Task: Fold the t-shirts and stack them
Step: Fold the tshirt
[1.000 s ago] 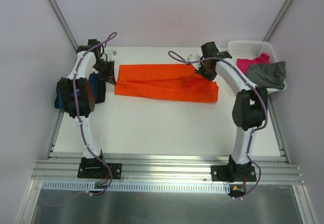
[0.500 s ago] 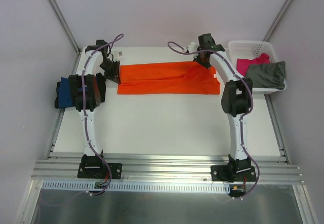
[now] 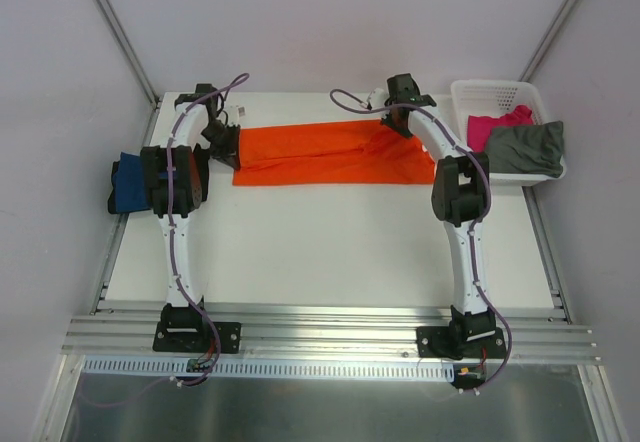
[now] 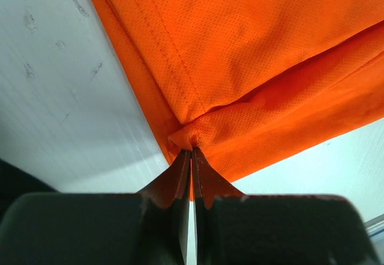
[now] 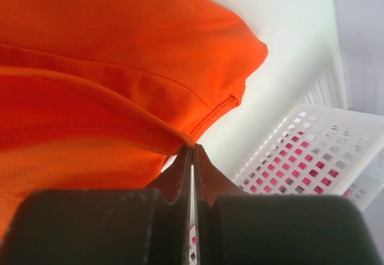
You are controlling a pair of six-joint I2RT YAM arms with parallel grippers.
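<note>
Top view: orange t-shirt (image 3: 330, 154) lies spread on the table (image 3: 330, 252), left of the white basket (image 3: 497, 86); folding step.
Left wrist: left gripper (image 4: 191, 152) jaws pinch the shirt's end farthest from the basket.
Right wrist: right gripper (image 5: 192, 149) jaws clamp the end beside the basket.
Next: probably let go of both ends together.

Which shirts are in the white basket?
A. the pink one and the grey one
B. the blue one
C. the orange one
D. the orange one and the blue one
A: the basket holds the pink shirt and the grey shirt, while the orange shirt lies out on the table.
</note>
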